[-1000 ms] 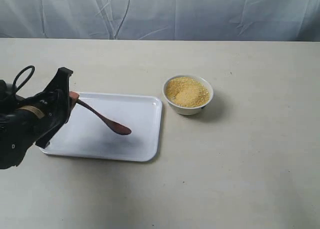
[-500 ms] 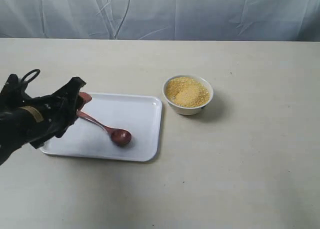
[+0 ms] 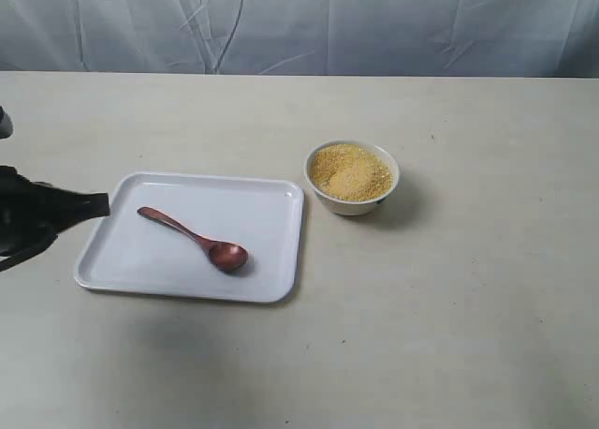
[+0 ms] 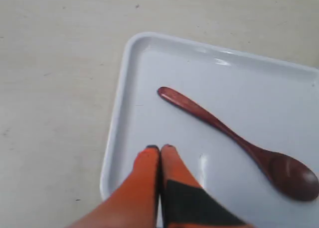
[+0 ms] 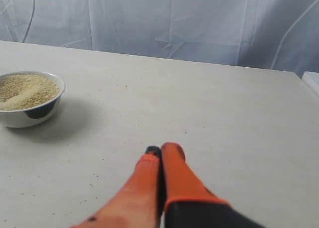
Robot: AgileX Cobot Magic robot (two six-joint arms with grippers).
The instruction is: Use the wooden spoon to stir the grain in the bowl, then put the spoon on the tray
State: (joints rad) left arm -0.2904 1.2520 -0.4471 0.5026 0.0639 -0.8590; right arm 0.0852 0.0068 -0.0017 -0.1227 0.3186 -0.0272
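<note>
The dark reddish-brown wooden spoon (image 3: 195, 239) (image 4: 234, 138) lies flat on the white tray (image 3: 262, 281) (image 4: 129, 88), handle toward the tray's far left, round bowl toward its middle front. My left gripper (image 3: 98, 204) (image 4: 160, 148) hangs over the tray's left edge, shut and empty, a short way from the spoon's handle. The small white bowl (image 3: 352, 202) (image 5: 30, 116) stands to the right of the tray, filled with yellow grain (image 3: 350, 171) (image 5: 25, 87). My right gripper (image 5: 162, 149) is shut over bare table, well away from the bowl; the exterior view does not show it.
The beige table (image 3: 449, 307) stretches wide to the right of the bowl and in front of the tray. A pale wrinkled curtain (image 3: 299, 22) closes off the far edge. A white object's corner (image 5: 313, 81) shows at the table's far side in the right wrist view.
The left gripper let go of the spoon, which now lies flat on the tray. The gripper has drawn back to the left, off the tray's edge, and shut.
</note>
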